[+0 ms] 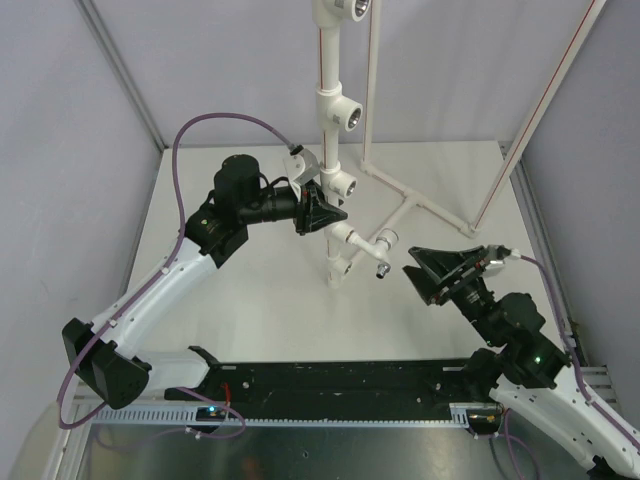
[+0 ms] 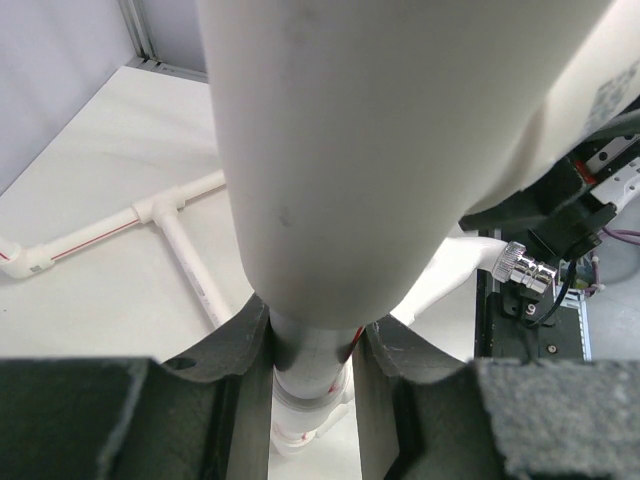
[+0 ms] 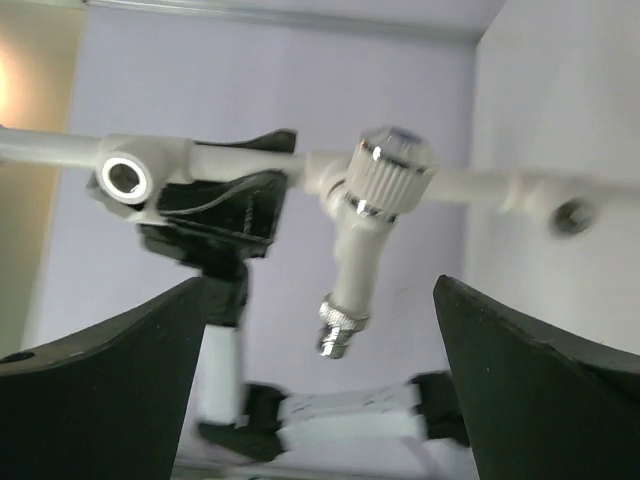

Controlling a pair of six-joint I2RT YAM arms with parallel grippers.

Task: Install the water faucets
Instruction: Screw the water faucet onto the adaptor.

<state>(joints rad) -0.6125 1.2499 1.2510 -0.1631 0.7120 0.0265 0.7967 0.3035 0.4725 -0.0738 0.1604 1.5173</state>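
One of the water faucets (image 1: 365,245) sticks out sideways from a low socket of the upright white pipe frame (image 1: 328,130). In the right wrist view this faucet (image 3: 365,235) shows its ribbed knob and its metal spout end pointing down. My right gripper (image 1: 410,260) (image 3: 320,290) is open just right of the faucet, both fingers clear of it and nothing between them. My left gripper (image 1: 325,212) (image 2: 310,350) is shut on the vertical pipe (image 2: 310,345), just above the faucet. The spout's metal tip (image 2: 525,268) appears at the right of the left wrist view.
Empty tee sockets (image 1: 355,115) (image 1: 348,185) sit higher on the pipe, one open socket (image 3: 125,178) beside the left gripper. The frame's horizontal legs (image 1: 410,205) lie on the white table behind. A black rail (image 1: 340,385) runs along the near edge. Walls close in left and right.
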